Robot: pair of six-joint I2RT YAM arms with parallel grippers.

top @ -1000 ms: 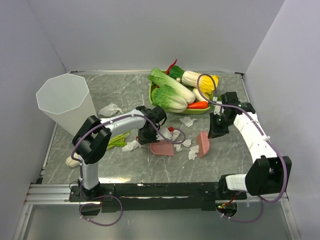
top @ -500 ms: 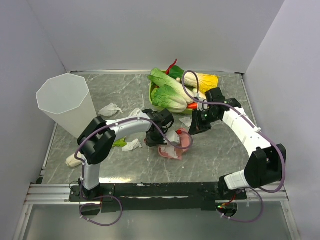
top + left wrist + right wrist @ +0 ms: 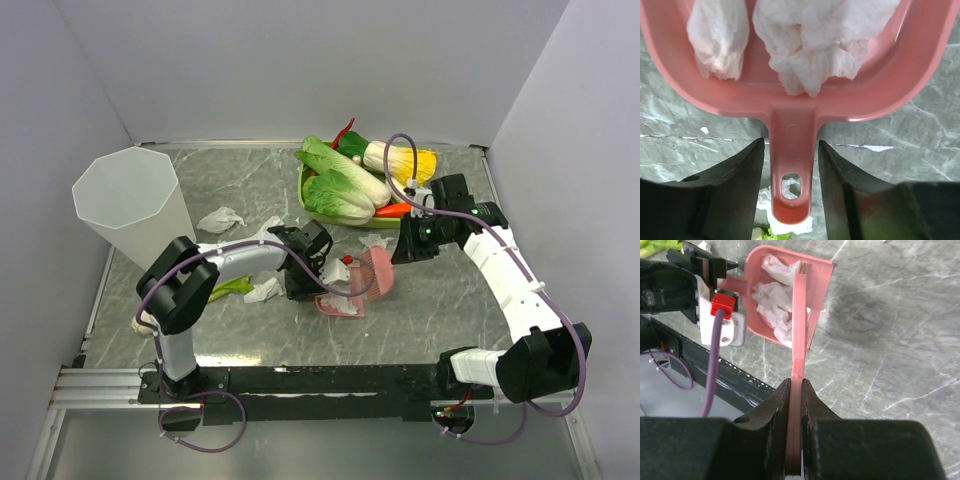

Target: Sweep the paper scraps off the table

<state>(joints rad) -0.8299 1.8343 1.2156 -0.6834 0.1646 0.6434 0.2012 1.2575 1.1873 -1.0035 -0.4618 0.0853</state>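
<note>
Right tool [image 3: 795,390] pinching pink brush [image 3: 799,315], head at mouth of pink dustpan [image 3: 345,303]. Left tool [image 3: 790,145] spread either side of dustpan handle, not gripping. Several paper scraps [image 3: 810,45] in pan. Judged partway: others lie on surface [image 3: 440,310], beside pan [image 3: 264,291] and near translucent bin [image 3: 130,200].

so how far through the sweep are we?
Done: some paper scraps sit in the pink dustpan. In hand: right gripper clamps the pink brush at the pan's mouth; left gripper stands open around the handle. Left: loose scraps lie on the table, one near the translucent bin.
</note>
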